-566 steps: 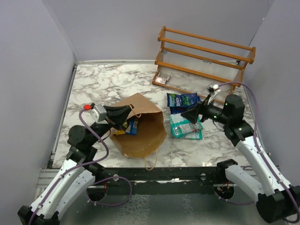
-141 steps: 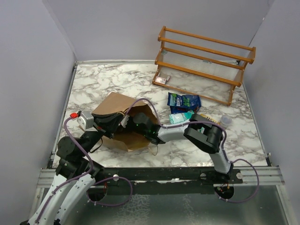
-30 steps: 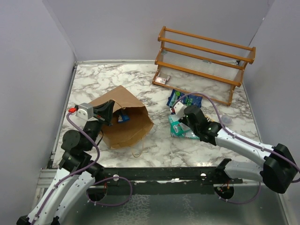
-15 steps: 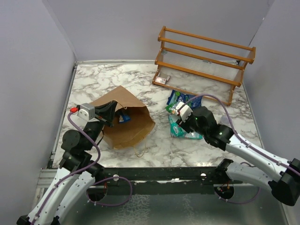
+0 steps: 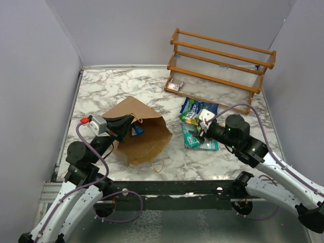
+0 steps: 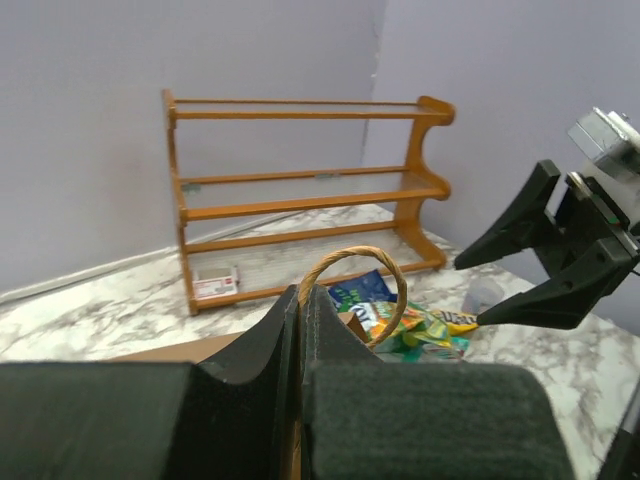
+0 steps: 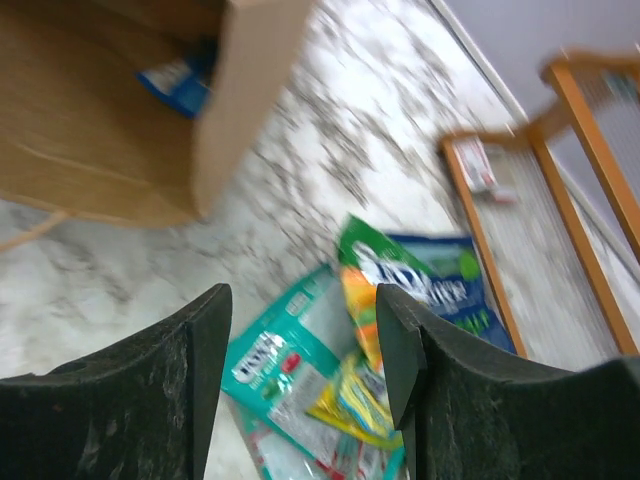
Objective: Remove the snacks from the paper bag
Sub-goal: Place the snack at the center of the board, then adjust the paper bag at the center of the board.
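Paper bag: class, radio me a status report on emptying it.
Left pincer shut on bag handle. Right pincer open above packets on table. One blue packet inside bag. Nothing blocking its mouth.

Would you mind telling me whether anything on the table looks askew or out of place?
The paper bag lies tipped on its side, mouth open, its handle pinched in the left hand. One blue packet sits inside; the other packets lie in an overlapping heap nearby.
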Motion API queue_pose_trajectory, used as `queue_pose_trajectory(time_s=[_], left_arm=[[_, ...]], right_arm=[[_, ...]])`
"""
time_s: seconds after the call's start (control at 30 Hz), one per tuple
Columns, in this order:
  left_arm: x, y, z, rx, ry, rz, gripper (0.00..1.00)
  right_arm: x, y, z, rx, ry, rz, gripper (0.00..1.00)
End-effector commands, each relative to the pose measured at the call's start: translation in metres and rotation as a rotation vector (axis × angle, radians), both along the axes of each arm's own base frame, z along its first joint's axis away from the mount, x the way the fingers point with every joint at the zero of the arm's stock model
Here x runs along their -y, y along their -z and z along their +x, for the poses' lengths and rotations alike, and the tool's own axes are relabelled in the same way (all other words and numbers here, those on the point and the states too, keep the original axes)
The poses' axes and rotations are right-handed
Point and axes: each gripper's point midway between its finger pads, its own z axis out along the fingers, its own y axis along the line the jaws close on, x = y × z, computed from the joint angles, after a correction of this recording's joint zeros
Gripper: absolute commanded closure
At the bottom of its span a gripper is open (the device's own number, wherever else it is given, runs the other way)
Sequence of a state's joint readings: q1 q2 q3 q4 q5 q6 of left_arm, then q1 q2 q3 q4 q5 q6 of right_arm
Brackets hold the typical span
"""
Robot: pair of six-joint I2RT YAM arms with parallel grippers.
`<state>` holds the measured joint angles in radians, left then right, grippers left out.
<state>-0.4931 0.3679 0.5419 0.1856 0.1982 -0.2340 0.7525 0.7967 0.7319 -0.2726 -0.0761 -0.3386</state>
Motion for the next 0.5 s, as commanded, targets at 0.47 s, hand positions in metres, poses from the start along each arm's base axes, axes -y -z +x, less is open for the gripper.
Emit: queue_pose_trajectory(time_s=[0.47], left_arm=[[0.019,0.005,-0.035,0.008,0.204,-0.064,1.0]], right_arm=[[-0.119,0.002,-0.106,0.088,-0.756,0.147,0.43]])
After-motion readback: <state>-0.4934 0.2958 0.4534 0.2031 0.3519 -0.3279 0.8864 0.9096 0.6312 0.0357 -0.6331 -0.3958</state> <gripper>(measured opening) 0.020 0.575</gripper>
